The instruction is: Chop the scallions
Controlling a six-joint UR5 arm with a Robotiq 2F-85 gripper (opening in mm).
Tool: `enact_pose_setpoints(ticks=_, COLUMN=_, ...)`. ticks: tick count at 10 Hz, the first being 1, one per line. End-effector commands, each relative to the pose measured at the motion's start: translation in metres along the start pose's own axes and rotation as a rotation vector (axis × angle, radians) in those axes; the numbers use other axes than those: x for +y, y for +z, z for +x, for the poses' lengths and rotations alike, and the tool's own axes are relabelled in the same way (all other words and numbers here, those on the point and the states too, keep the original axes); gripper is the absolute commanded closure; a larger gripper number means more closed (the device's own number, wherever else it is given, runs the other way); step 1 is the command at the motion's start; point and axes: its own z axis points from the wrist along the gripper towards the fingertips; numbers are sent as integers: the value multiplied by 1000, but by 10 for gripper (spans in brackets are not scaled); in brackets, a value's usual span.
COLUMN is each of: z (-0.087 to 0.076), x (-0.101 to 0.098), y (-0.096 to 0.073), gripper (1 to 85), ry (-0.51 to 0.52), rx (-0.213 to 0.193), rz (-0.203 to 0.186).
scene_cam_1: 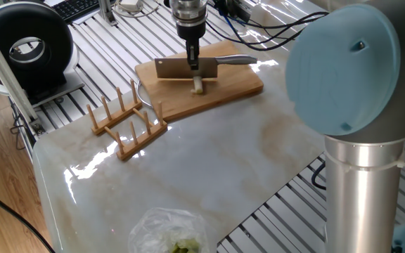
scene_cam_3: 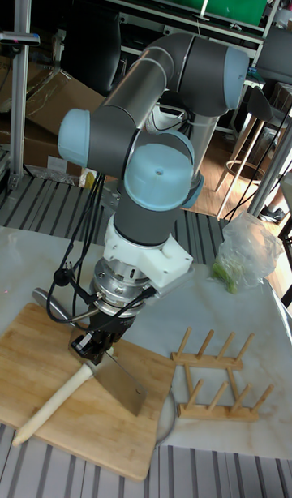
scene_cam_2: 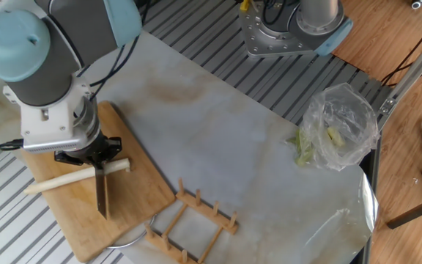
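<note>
A long pale scallion (scene_cam_2: 75, 177) lies whole across the wooden cutting board (scene_cam_2: 134, 198). In one fixed view only its end (scene_cam_1: 197, 86) shows under the blade. In the tall view the scallion (scene_cam_3: 53, 402) runs to the board's (scene_cam_3: 73, 441) front left. My gripper (scene_cam_1: 193, 62) is shut on the spine of a steel cleaver (scene_cam_1: 176, 68), whose handle (scene_cam_1: 234, 62) points right. The cleaver blade (scene_cam_2: 102, 194) stands edge-down across the stalk near its thick end, just under the gripper (scene_cam_2: 97, 160). In the tall view the gripper (scene_cam_3: 101, 340) sits above the cleaver (scene_cam_3: 122, 382).
A wooden peg rack (scene_cam_1: 127, 121) sits beside the board on the marble table (scene_cam_1: 209, 161). A clear plastic bag with green bits (scene_cam_2: 335, 130) lies near the far table edge. A black round device (scene_cam_1: 30, 46) stands off the table. My own base (scene_cam_2: 291, 26) is mounted behind.
</note>
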Motion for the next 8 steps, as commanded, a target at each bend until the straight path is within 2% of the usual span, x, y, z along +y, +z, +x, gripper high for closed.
enact_pose_setpoints(ticks=1, z=-7, x=3, y=0, gripper=843, ry=4, rx=-58, rz=-39)
enact_pose_setpoints(ticks=5, z=-9, x=5, y=2, gripper=843, ry=-6, rx=-96, rz=-61)
enact_pose_setpoints(ticks=8, z=-2, x=-1, y=4, gripper=843, ry=-14, rx=-84, rz=-46)
